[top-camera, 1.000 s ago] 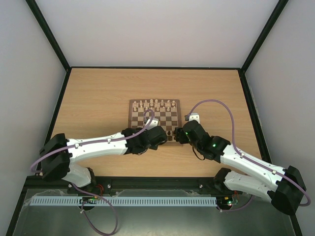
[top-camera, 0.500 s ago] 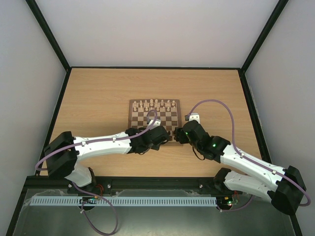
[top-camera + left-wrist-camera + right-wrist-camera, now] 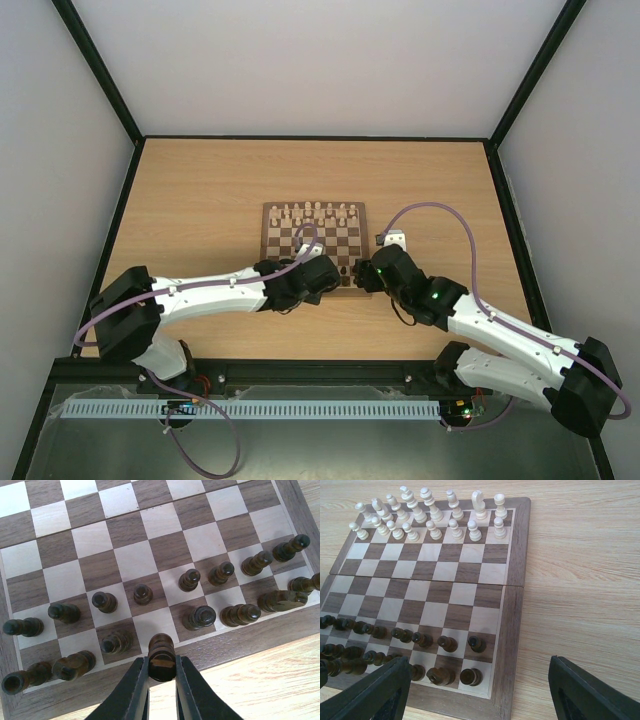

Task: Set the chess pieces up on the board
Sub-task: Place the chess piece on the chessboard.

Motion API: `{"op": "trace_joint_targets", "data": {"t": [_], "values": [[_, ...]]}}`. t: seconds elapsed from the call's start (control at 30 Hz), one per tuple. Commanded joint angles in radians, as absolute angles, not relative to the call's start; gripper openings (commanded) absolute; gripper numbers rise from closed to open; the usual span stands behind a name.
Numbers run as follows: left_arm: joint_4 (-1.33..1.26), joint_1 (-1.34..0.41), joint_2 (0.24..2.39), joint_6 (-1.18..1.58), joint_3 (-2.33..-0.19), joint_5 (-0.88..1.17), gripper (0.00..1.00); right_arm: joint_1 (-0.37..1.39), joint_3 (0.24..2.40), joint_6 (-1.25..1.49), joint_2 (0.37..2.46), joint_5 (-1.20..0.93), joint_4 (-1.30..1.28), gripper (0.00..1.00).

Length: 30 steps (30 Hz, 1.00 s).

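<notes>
Over the last second the left arm has been shifted slightly toward the board (image 3: 235, 641), while the right arm has been left unmoved. The left tool (image 3: 161, 660) is pinched on one dark piece (image 3: 161, 649). That piece is held upright over the board's near border, just short of the single vacant square in the board's near row. The other dark pieces (image 3: 200, 617) are set on the board's two near rows: the second row is filled and the near row lacks one. Whether those at the right end of the near row are lying over cannot be told. The right tool (image 3: 479, 667) is held spread and empty above the board's near right corner. The cream pieces (image 3: 427, 510) are stood on the board's far rows. By judgement, the held piece is the last dark one, and setting it in the vacancy should complete that side.
</notes>
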State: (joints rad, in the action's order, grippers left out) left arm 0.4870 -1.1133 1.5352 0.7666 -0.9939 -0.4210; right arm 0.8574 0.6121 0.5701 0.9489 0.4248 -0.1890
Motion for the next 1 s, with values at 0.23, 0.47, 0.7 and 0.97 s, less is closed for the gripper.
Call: {"op": "trace_joint_targets", "data": {"t": [0.23,0.47,0.7,0.97], "values": [[0.496,-1.099,1.529,0.754,-0.983,-0.438,0.05,0.856,0.602,0.581,0.946,0.444,-0.207,0.77],[0.488,-1.087,1.547,0.746,-0.982,-0.439,0.06,0.856,0.601,0.581,0.942,0.441,-0.207,0.77],[0.473,-1.077,1.561,0.74,-0.978,-0.434,0.06,0.856,0.601,0.58,0.942,0.438,-0.206,0.78],[0.459,-1.077,1.584,0.733,-0.982,-0.421,0.06,0.856,0.601,0.581,0.942,0.437,-0.207,0.78]]}}
